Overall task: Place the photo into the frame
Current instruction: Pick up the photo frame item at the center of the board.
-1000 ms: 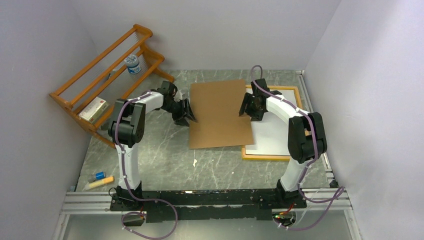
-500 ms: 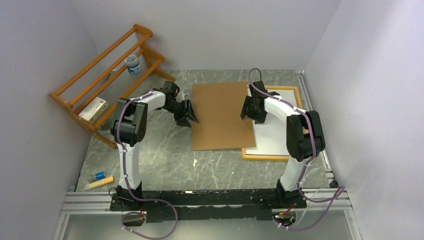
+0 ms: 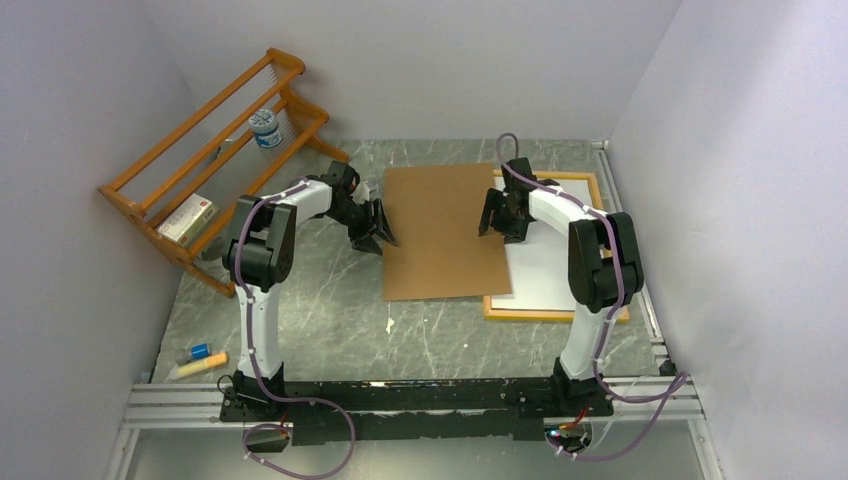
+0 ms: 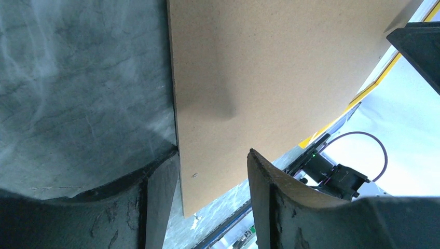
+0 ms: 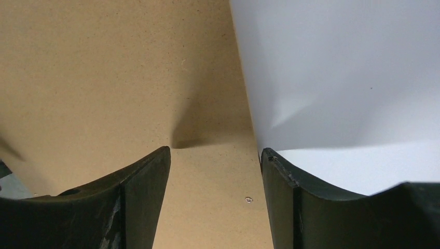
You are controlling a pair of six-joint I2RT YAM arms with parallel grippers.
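Note:
The frame (image 3: 545,314) lies flat at the right, showing a wood-orange border; its yellow edge shows in the left wrist view (image 4: 373,85). The photo (image 3: 548,268) lies inside it, white back up, and also shows in the right wrist view (image 5: 337,67). A brown hardboard panel (image 3: 440,230) lies in the middle and overlaps the frame's left side. My left gripper (image 3: 380,232) is open at the panel's left edge (image 4: 212,166). My right gripper (image 3: 492,215) is open at the panel's right edge, over panel and photo (image 5: 215,155).
An orange-brown slatted rack (image 3: 200,150) stands at the back left with a small tub (image 3: 265,128) and a box (image 3: 185,218) on it. A blue-capped item (image 3: 197,352) and a yellowish tube (image 3: 200,366) lie near left. Walls enclose three sides.
The hardboard panel has slid a little to the right and squared up. Both grippers moved slightly with it and stay open at its edges.

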